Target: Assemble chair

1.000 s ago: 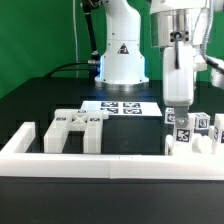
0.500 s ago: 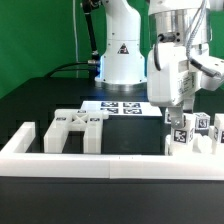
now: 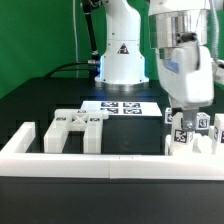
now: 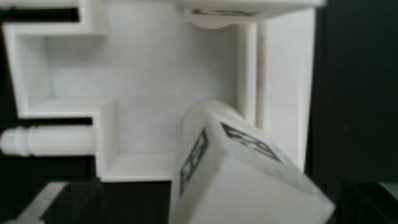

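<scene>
Standing chair parts (image 3: 192, 136): white tagged blocks crowded upright in one cluster, on the camera side of the marker board (image 3: 122, 107) and toward the exterior view's right of it; black-and-white tags turned to the camera.
Chair slab (image 3: 76, 124): flat white piece with a cross-shaped relief on top, lying on the camera side of the marker board, toward the exterior view's left of it, well apart from the cluster.
Wrist view: broad white framed panel (image 4: 151, 90) filling most of the picture, two rounded pegs (image 4: 36, 140) poking out from one edge; tilted tagged block (image 4: 240, 165) close to the lens, in front of the panel, blurred.
Gripper (image 3: 183, 108): hanging low straight over the cluster, tips down at the topmost tagged blocks. Spread open, not clamped on a block.
Border wall (image 3: 110, 163): long, low and white, running across on the camera side of the marker board, nearer the camera than both chair groups.
Table (image 3: 40, 100): black, carrying the marker board.
Arm base (image 3: 120, 55): white, rising just behind the marker board.
Backdrop (image 3: 40, 30): green, behind the marker board and the arm base.
</scene>
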`<state>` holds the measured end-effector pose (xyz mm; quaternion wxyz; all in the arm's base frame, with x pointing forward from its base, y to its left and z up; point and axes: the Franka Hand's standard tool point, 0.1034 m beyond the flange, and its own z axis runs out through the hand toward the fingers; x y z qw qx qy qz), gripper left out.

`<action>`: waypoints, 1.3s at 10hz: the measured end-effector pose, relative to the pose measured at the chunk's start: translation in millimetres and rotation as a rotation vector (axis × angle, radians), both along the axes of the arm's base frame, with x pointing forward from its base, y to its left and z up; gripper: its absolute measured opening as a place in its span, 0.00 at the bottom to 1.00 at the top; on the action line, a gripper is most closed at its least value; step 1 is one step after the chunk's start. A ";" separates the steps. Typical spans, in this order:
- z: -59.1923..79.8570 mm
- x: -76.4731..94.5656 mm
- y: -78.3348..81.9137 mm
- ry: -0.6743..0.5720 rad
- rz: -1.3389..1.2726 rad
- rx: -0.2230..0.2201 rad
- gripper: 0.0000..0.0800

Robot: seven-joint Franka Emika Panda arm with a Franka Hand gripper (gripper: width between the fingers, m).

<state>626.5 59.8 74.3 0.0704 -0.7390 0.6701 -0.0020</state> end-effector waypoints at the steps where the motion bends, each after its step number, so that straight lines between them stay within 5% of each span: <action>1: 0.4 1.1 -1.7 -0.020 0.191 -0.023 0.81; 10: 4.3 4.4 -5.3 -0.029 0.960 -0.100 0.81; 12: 4.3 4.4 -5.8 -0.029 0.961 -0.100 0.48; 13: 4.3 4.4 -5.7 -0.029 0.953 -0.099 0.48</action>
